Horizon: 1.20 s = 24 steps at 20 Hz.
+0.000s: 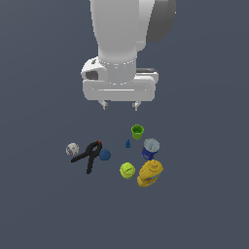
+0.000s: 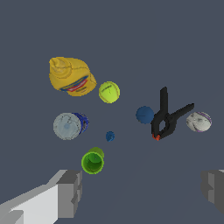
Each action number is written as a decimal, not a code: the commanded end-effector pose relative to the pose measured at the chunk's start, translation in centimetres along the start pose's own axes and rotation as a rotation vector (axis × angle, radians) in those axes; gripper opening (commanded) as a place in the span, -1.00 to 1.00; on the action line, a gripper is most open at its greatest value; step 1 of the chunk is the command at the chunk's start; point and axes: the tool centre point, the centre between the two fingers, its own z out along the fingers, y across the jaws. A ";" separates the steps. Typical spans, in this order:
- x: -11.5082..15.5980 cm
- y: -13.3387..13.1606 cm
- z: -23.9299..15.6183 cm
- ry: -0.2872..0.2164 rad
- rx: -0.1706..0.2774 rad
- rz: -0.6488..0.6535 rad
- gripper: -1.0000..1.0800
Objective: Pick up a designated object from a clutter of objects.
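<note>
The designated object, a black spring clamp (image 1: 88, 154) (image 2: 167, 117) with two long handles and a small red-orange tip, lies on the floor at the exterior view's left of the clutter. A blue ball (image 1: 105, 155) (image 2: 145, 114) rests right beside it, and a whitish ball (image 1: 72, 149) (image 2: 199, 121) lies on its other side. My gripper (image 1: 119, 104) (image 2: 142, 192) hangs high above the floor, open, with nothing between its fingers (image 2: 70, 192). It is above and behind the clutter, nearer the green cup than the clamp.
A green cup (image 1: 137, 131) (image 2: 92, 162), a tiny blue cone (image 1: 128, 143) (image 2: 110, 136), a blue can (image 1: 150, 149) (image 2: 69, 125), a yellow-green tennis ball (image 1: 127, 170) (image 2: 109, 92) and a yellow bottle (image 1: 150, 173) (image 2: 71, 77) stand at the exterior view's right of the clamp.
</note>
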 end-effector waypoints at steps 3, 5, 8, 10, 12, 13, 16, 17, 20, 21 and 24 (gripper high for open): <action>0.0 -0.1 0.0 0.000 0.000 -0.002 0.92; 0.2 -0.5 0.1 -0.002 0.000 -0.009 0.92; 0.5 -1.5 0.2 -0.004 -0.001 -0.025 0.92; 0.5 -1.9 0.1 -0.005 -0.002 -0.033 0.92; 0.5 -2.1 0.1 -0.006 -0.002 -0.037 0.92; 0.5 -2.1 0.1 -0.005 -0.002 -0.036 0.92; 0.6 -1.8 0.4 -0.005 -0.001 -0.028 0.92; 0.7 -1.7 0.5 -0.005 0.000 -0.024 0.92; 1.1 -1.1 1.5 -0.006 0.003 -0.002 0.92; 1.3 -0.9 1.9 -0.006 0.004 0.008 0.92; 2.0 0.2 3.6 -0.006 0.008 0.046 0.92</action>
